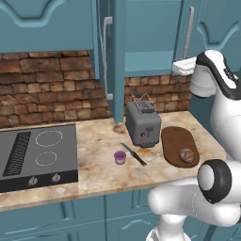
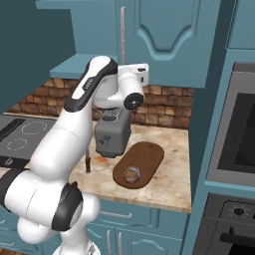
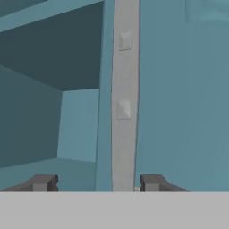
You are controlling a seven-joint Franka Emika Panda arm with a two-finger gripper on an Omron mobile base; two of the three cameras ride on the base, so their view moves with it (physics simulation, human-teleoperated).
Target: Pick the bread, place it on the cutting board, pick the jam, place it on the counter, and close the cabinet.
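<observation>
Gripper (image 3: 96, 183) up at the cabinet (image 3: 179, 89), its fingers spread apart and holding nothing.
The two dark fingertips (image 3: 42, 182) stand either side of a pale grey vertical strip on the cabinet, with the open shelf space to one side. Below, the bread (image 1: 187, 155) lies on the near end of the cutting board (image 1: 175, 140), just right of the toaster (image 1: 142, 123). The jam (image 1: 120, 157) stands on the counter (image 1: 94, 164) in front of the toaster, beside a knife (image 1: 133, 154). The stovetop (image 1: 37, 153) is to the left. One cabinet door (image 1: 114, 56) stands open.
</observation>
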